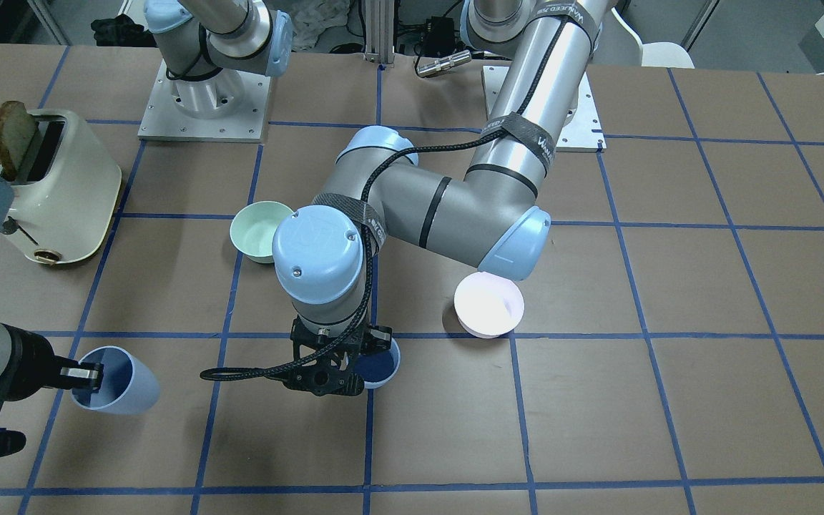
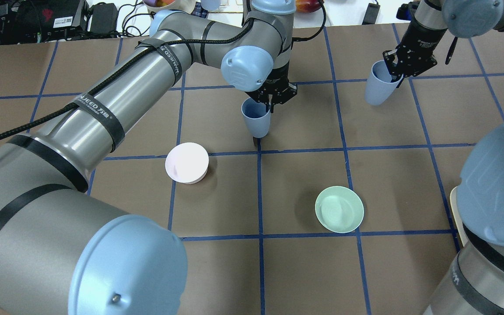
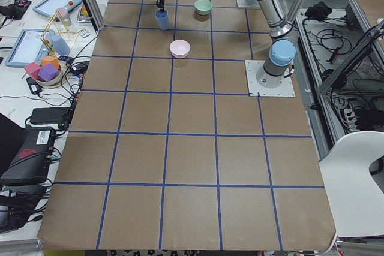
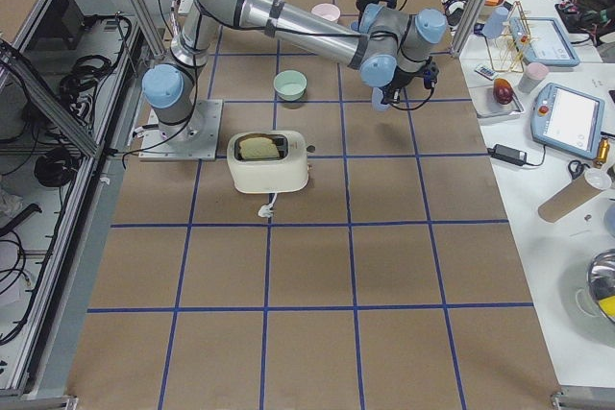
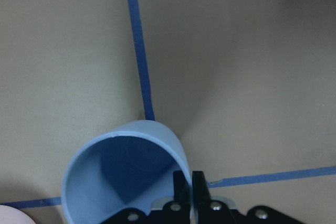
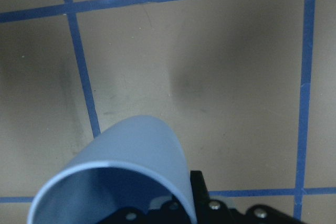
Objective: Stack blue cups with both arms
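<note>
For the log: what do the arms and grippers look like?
Both arms, left arm and right arm, are silver-grey tubes with black bands and rounded light-blue joint caps. A black braided cable runs along the left arm, held by black straps with white lettering. The left gripper and right gripper are black, two-fingered.

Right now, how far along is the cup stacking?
Done: both blue cups are gripped. The left arm's jaws pinch the rim of the upright cup near mid-table, and the right arm's jaws pinch the rim of the tilted cup. In hand: the tilted cup looks raised off the table. Left: the cups sit well apart, so bringing them together and nesting one in the other.
</note>
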You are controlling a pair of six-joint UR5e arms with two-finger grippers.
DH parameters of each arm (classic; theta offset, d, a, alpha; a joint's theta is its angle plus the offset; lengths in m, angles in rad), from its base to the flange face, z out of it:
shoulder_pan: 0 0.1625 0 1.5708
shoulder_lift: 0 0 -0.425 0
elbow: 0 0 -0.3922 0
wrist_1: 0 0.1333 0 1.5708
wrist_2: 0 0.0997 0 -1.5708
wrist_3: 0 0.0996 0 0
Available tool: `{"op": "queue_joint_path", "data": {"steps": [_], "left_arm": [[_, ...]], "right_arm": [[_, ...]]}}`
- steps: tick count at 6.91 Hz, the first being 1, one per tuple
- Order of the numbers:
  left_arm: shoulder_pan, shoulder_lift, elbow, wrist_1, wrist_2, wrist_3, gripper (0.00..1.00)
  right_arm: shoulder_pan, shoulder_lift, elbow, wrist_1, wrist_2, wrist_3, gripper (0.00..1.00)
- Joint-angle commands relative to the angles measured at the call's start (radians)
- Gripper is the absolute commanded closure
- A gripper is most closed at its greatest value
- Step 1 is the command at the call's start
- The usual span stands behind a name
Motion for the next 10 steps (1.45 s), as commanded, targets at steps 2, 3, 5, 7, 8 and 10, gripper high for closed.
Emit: {"op": "queue_joint_path", "data": {"steps": [2,3,5,7,8,10], "left_arm": [[0.039,0.050,0.016,0.006,-0.020,-0.055,0.00],[0.079,0.116,0.038,-0.068,-0.019,-0.055,0.00],[0.105,0.281,0.073,-0.332,-0.018,-0.070,0.00],[0.128,0.422,0.014,-0.392,-0.012,-0.136,0.00],[0.177,0.479,-0.101,-0.423,-0.013,-0.133,0.00],[0.222,0.602,-0.282,-0.332,-0.004,-0.051,0.00]], "right_arm": [[0.072,-0.049,0.000,0.028,0.006,0.084,1.00],[0.135,-0.080,0.003,0.028,0.006,0.154,1.00],[0.268,-0.109,0.001,0.033,0.007,0.277,1.00],[0.402,-0.109,-0.002,0.019,0.036,0.476,1.00],[0.437,-0.106,0.001,0.019,0.047,0.516,1.00],[0.461,-0.099,0.004,-0.004,0.055,0.571,1.00]]}}
